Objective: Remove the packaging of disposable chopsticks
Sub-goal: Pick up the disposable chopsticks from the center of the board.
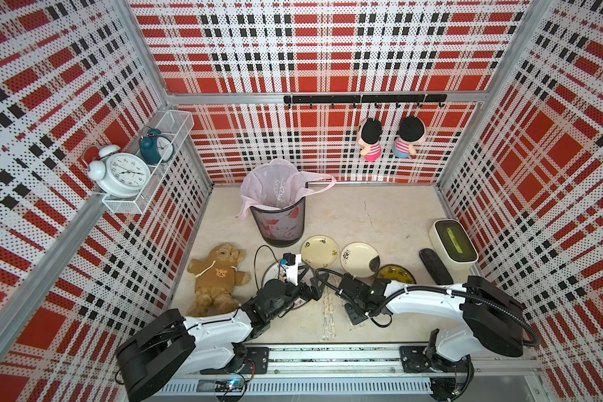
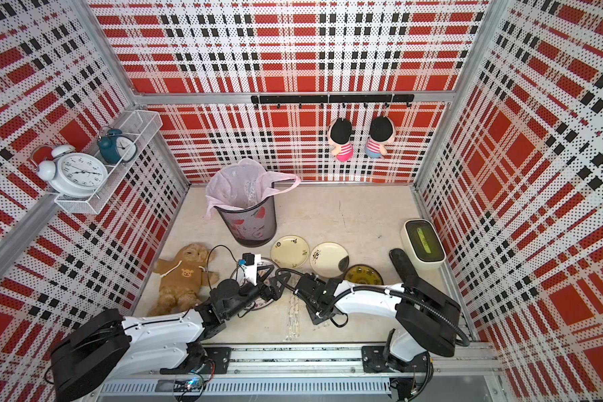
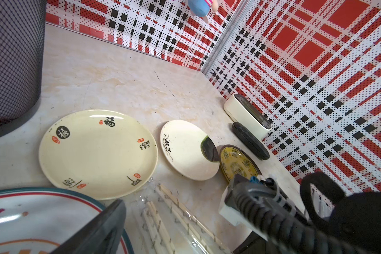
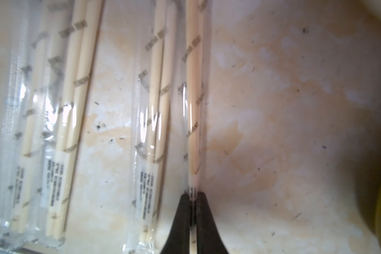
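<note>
Several pairs of disposable chopsticks (image 1: 329, 313), each in clear glossy packaging, lie side by side on the table between the arms, as both top views show (image 2: 295, 320). My right gripper (image 4: 193, 199) is shut on the near end of one sleeved pair (image 4: 194, 110), which stands on edge. Three other sleeved pairs (image 4: 154, 110) lie flat beside it. In the top view the right gripper (image 1: 350, 318) points down at the table. My left gripper (image 3: 207, 220) hangs wide open above the far ends of the sleeves (image 3: 185, 215), with nothing between its fingers (image 3: 97, 231).
A mesh bin (image 1: 279, 215) with a pink liner stands at the back. Three small plates (image 1: 319, 250) (image 1: 359, 259) (image 1: 395, 275) line up beyond the sleeves; a larger plate (image 3: 31, 209) sits under the left arm. Teddy bear (image 1: 216, 278) left; white box (image 1: 453, 240) and black case (image 1: 436, 266) right.
</note>
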